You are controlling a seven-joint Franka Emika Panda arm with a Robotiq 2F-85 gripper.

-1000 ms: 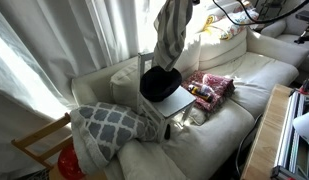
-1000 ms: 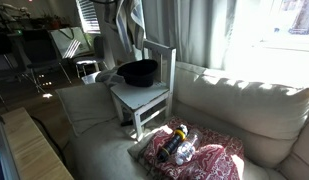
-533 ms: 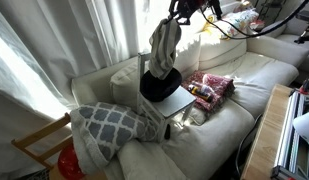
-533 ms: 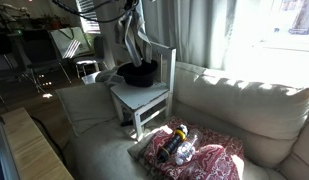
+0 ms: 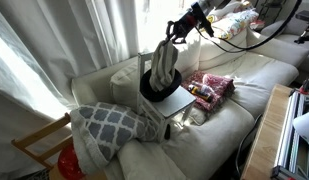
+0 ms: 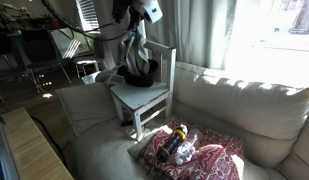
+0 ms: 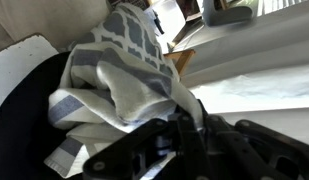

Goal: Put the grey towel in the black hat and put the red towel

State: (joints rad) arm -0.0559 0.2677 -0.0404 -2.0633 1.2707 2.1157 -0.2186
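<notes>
Gripper pinches grey towel (lower end resting inside black hat).

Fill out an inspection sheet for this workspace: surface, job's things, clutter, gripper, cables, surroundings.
Surface: white chair standing on a couch.
Job's things: grey towel hangs down into the hat on the chair; red towel lies on the couch.
Clutter: small items on the red towel; patterned pillow.
Gripper: gripper shut on the grey towel's top.
Cables: black cables run along the arm.
Surroundings: curtains behind the couch.
</notes>
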